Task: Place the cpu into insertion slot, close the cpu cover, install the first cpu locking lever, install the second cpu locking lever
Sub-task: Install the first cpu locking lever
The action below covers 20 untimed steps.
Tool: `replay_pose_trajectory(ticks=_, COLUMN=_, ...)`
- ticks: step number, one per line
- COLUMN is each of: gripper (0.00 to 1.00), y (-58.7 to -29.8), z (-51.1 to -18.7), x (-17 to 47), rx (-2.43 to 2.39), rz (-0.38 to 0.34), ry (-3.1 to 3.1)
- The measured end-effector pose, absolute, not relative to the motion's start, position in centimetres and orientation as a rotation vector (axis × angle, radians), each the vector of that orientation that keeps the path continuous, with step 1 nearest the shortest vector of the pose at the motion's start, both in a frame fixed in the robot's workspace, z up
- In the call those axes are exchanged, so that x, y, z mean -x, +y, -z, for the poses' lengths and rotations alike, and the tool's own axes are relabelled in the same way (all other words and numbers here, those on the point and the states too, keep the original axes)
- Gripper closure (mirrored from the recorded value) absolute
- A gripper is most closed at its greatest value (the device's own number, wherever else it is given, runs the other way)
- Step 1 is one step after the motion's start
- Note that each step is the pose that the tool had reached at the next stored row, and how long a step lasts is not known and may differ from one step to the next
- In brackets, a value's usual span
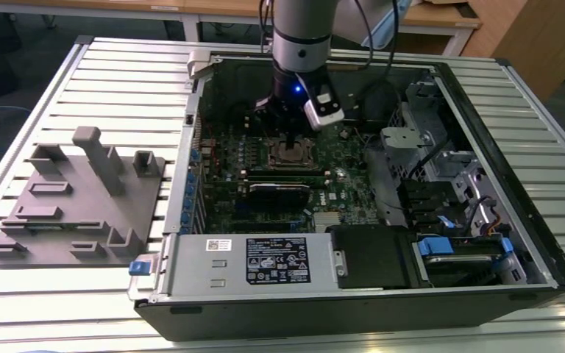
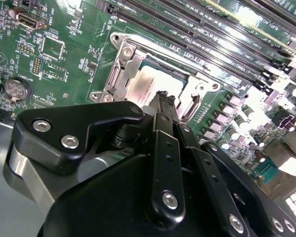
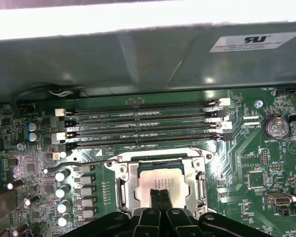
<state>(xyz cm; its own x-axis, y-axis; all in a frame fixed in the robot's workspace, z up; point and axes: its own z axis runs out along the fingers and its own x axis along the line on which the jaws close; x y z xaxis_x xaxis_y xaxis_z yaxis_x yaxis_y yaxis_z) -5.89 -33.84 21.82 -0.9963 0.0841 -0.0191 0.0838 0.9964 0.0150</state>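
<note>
My gripper (image 3: pixel 160 193) pinched tight, two fingers together, nothing held. Tips right over cpu (image 3: pixel 150 180); touching or not, can't tell. Cpu lies flat inside window of cpu cover (image 3: pixel 122 174), cover down. I think it's cover step: go slow, push straight, no sliding on chip. Count: one cpu, one cover, one thin lever (image 3: pixel 79 163) sticking out, four long slots (image 3: pixel 138 123) behind.
</note>
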Motion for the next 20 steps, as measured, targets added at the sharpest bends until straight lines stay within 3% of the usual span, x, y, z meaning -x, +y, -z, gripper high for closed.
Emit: replay_pose_trajectory(ticks=20, gripper=0.89, y=-33.85, z=-22.63, x=5.89, rx=-0.131, rz=-0.022, ry=3.119)
